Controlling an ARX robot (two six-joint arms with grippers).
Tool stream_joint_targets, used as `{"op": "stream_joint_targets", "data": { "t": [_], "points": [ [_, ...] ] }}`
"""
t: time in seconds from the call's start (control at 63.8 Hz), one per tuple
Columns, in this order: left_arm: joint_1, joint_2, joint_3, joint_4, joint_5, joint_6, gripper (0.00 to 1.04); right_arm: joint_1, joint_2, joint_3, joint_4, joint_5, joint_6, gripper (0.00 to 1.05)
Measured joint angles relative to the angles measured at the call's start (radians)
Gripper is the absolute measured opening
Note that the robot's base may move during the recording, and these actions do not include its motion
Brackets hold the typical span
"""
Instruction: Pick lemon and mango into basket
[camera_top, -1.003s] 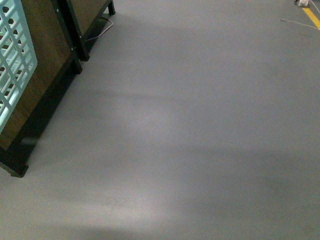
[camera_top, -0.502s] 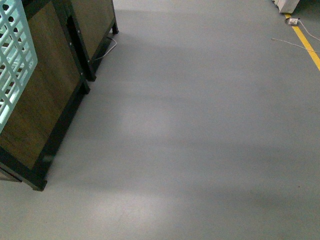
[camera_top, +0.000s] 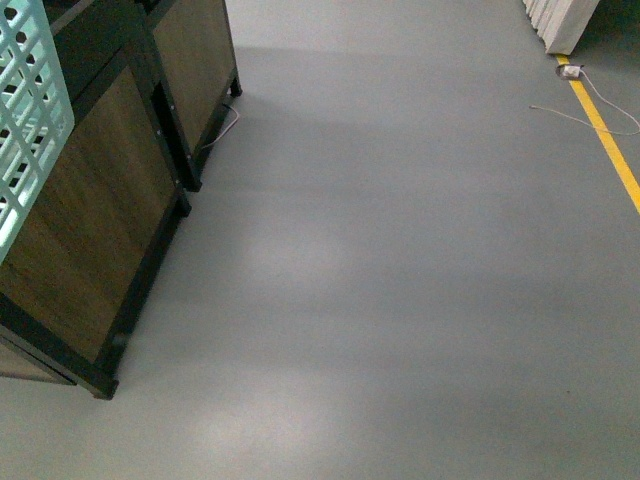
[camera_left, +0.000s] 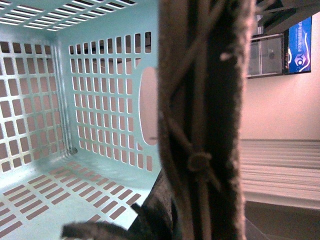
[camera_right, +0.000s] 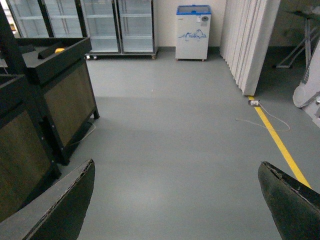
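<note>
The pale teal basket (camera_top: 25, 130) hangs at the left edge of the front view, its slotted side showing. In the left wrist view its inside (camera_left: 75, 150) holds no fruit, and the brown ribbed handle (camera_left: 200, 100) fills the middle, very close. My left gripper (camera_left: 190, 220) is shut on that handle. My right gripper (camera_right: 176, 165) is open above bare floor, with nothing between its dark fingers (camera_right: 65, 205). I can make out neither the lemon nor the mango. A small yellow spot (camera_right: 59, 50) lies on a far stand, too small to name.
Dark-framed wooden display stands (camera_top: 110, 210) stand along the left, with a cable (camera_top: 225, 125) on the floor beside them. Grey floor (camera_top: 400, 280) stretches ahead. A yellow floor line (camera_top: 610, 150), white panels (camera_right: 247, 40), glass-door fridges (camera_right: 100, 25) and a small freezer (camera_right: 193, 30) lie further off.
The front view has swung: the wooden stands have slid rightward and downward in the picture and show more of themselves. The basket keeps its place at the left edge.
</note>
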Motion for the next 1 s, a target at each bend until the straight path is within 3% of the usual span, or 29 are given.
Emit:
{"op": "stream_joint_targets", "data": {
  "t": [1.003],
  "points": [
    [-0.002,-0.003,0.003,-0.001,0.002,-0.001,0.05,0.0,0.0,0.0,0.0,0.0,0.0,0.96]
  ]
}}
